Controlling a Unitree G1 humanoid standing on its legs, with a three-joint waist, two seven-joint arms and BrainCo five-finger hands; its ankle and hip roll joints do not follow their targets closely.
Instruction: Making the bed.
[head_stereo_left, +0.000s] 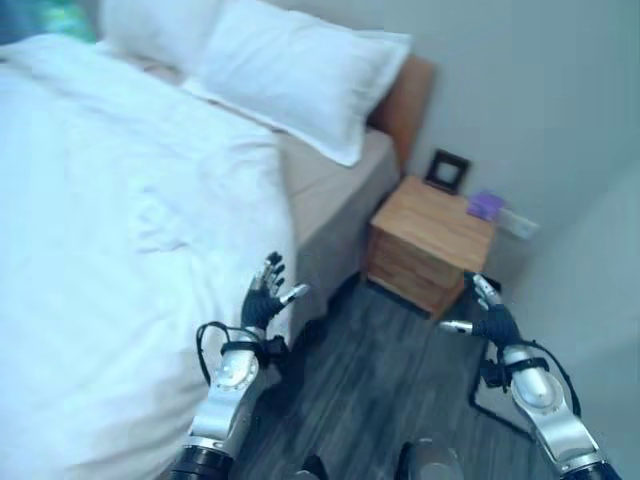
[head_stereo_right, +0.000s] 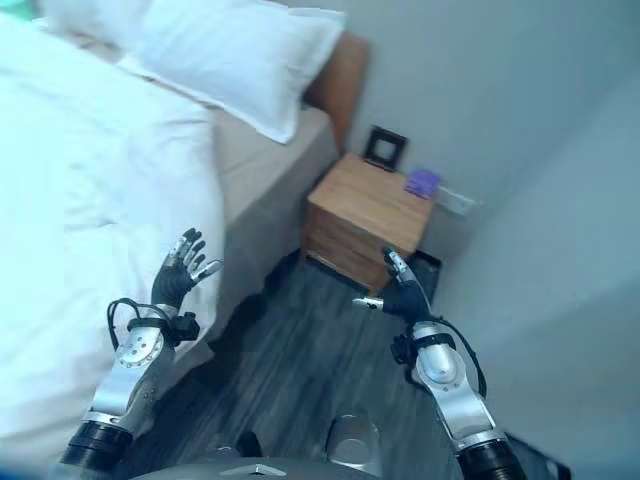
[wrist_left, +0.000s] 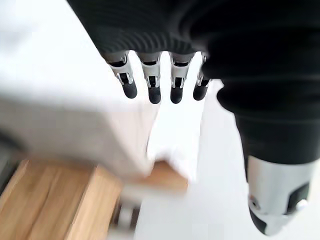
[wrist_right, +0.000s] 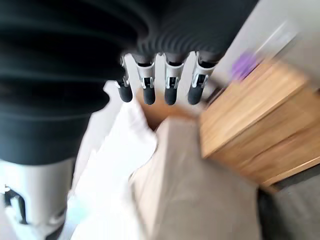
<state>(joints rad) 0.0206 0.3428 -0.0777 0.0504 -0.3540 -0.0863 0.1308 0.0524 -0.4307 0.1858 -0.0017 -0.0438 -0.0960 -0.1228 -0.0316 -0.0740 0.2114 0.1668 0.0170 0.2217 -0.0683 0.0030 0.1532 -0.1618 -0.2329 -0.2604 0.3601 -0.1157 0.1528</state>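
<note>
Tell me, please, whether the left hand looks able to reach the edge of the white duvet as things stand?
Probably yes: the left hand hovers open right beside the white duvet edge, with nothing between them.

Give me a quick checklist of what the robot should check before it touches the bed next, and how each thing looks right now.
1. Left hand free: ok, fingers straight, holding nothing, beside the edge of the white duvet.
2. Right hand free: ok, fingers relaxed, over the dark floor near the wooden nightstand.
3. Duvet spread smooth: not ok, it is wrinkled and stops short of the pillow, leaving beige sheet bare.
4. Pillow at the head end: ok, it lies against the headboard.
5. Nightstand items out of the way: ok, the dark picture frame and purple object sit apart from both hands.
6. Far side of the bed: cannot tell, out of view.
</note>
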